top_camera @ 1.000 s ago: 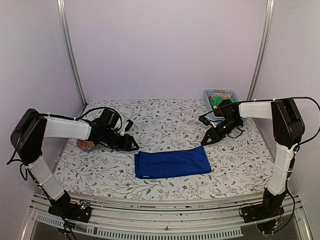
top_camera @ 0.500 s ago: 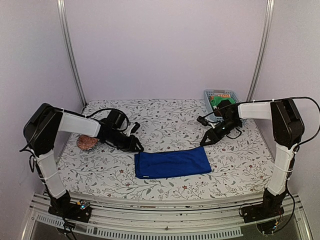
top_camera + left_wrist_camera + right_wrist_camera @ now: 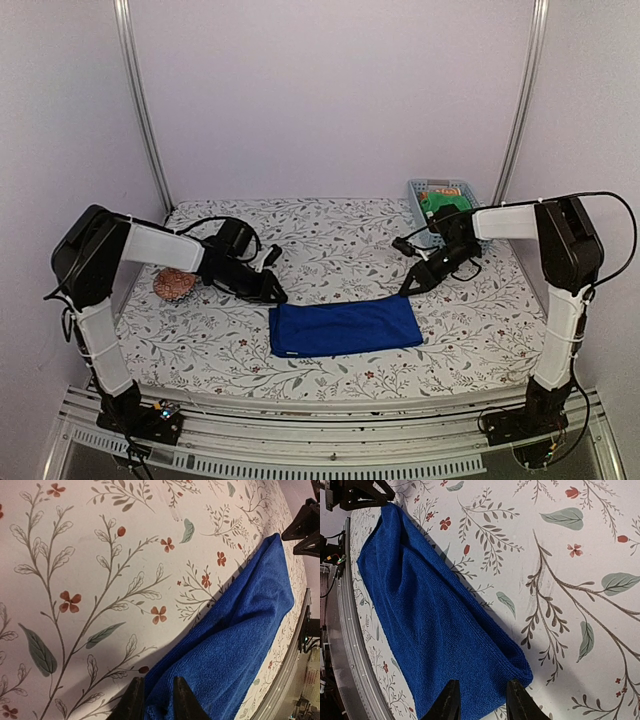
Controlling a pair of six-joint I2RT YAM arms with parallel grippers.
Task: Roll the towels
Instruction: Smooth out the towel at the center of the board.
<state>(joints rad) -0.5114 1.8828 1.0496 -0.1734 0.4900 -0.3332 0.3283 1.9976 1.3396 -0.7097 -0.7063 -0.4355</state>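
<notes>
Blue and probably limp, the towel (image 3: 345, 327) lies flat on the floral table cover (image 3: 330, 245) at lower centre of the top view, best pinched at its upper corners, where the left gripper (image 3: 157, 704) straddles one, grip unclear, and the right gripper (image 3: 482, 700) is partly closed at the other, perhaps holding it.

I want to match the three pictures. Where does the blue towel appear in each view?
Top external: the blue towel lies flat at the lower centre of the picture.
Left wrist: the blue towel fills the lower right and narrows toward the upper right.
Right wrist: the blue towel runs as a diagonal band from the upper left to the bottom centre.
Shared landmark: the floral table cover lies under it in all three views.
</notes>
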